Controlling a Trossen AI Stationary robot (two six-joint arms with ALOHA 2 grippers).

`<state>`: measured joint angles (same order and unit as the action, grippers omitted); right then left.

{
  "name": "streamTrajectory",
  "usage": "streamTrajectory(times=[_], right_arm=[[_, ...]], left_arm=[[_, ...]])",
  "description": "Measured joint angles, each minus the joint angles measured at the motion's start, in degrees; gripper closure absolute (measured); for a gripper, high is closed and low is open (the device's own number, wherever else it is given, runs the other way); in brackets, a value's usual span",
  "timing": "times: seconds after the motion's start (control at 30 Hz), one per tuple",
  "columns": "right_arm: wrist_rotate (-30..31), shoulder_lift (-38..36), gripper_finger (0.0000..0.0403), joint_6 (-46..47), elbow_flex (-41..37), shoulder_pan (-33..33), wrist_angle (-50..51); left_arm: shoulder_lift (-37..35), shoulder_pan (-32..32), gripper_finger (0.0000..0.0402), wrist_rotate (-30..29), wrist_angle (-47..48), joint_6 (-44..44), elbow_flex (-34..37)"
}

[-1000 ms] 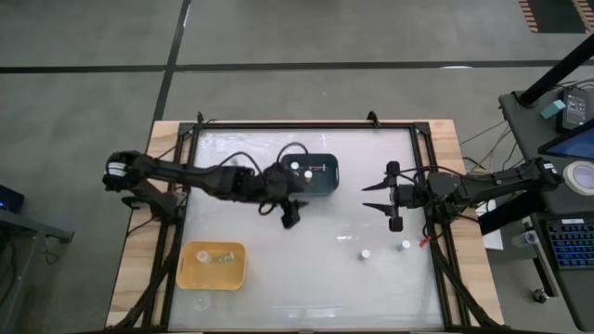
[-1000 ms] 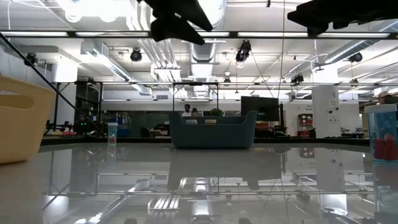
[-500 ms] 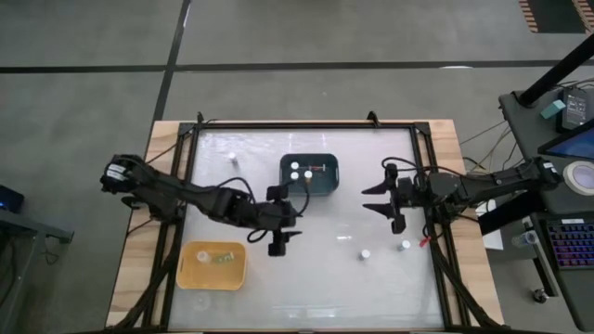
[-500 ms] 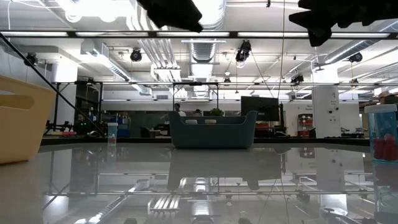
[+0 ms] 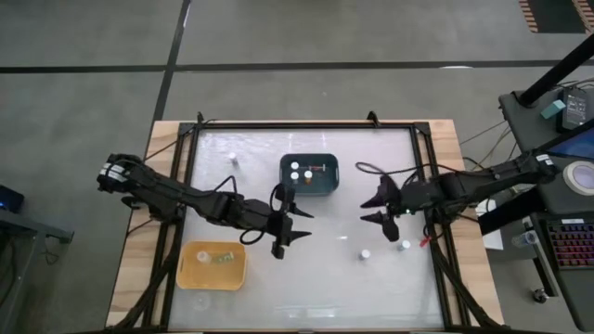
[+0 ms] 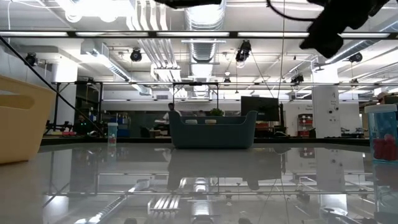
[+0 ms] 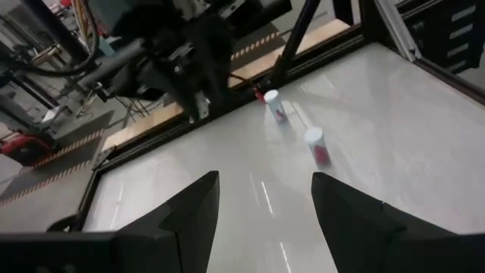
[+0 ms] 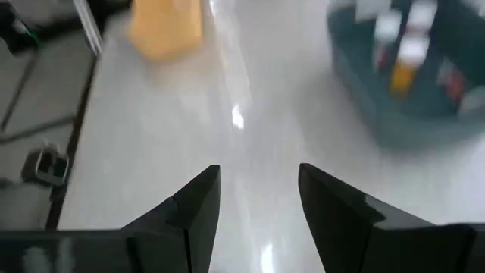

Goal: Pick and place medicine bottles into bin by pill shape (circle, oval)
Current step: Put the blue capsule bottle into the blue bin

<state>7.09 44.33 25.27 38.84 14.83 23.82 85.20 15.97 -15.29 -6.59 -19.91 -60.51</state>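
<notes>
Two white-capped medicine bottles [image 5: 365, 253] [image 5: 404, 245] stand on the table at the right; the left wrist view shows them with pinkish bodies [image 7: 315, 144] [image 7: 273, 105]. Another bottle [image 5: 234, 160] stands at the far left. The dark teal bin [image 5: 310, 173] holds several bottles [image 5: 295, 168]. The yellow bin [image 5: 213, 264] holds small bottles [image 5: 223, 258]. My left gripper [image 5: 303, 224] is open and empty above the table's middle, pointing toward the right. My right gripper [image 5: 365, 211] is open and empty, pointing left, right of the teal bin.
The table's black frame [image 5: 425, 186] runs along its edges, with cables near both arms. A red bit [image 5: 423, 243] lies beside the right bottle. The low view shows the teal bin [image 6: 213, 130], the yellow bin [image 6: 22, 118] and a bottle [image 6: 382, 134] at the right.
My left gripper has drawn back from beside the teal bin toward the table's near edge and turned to point toward the right edge. My right gripper has moved a little toward the left and near edges and has tipped. No bottle has moved.
</notes>
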Motion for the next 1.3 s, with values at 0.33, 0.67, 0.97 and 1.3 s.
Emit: streamTrajectory(times=[0.33, 0.67, 0.97, 1.3], right_arm=[[-5.88, 14.30, 0.0232, 23.52, 12.58, 4.45, 25.10], [-13.52, 25.15, 0.0233, 46.68, 24.51, 8.23, 41.52], [-10.98, 34.80, 0.0246, 55.28, 34.94, 11.58, 46.50], [-11.44, 44.51, 0.0174, 55.65, 39.27, 11.54, 47.87]], left_arm=[[-6.94, 0.17, 0.0207, 0.00, 0.28, 4.59, 5.57], [-18.29, 0.63, 0.0207, -0.02, -0.99, 10.65, 15.41], [-24.46, 1.03, 0.0207, 0.00, -1.03, 10.70, 20.51], [-25.44, 1.03, 0.0207, 0.01, -1.09, 12.07, 20.81]])
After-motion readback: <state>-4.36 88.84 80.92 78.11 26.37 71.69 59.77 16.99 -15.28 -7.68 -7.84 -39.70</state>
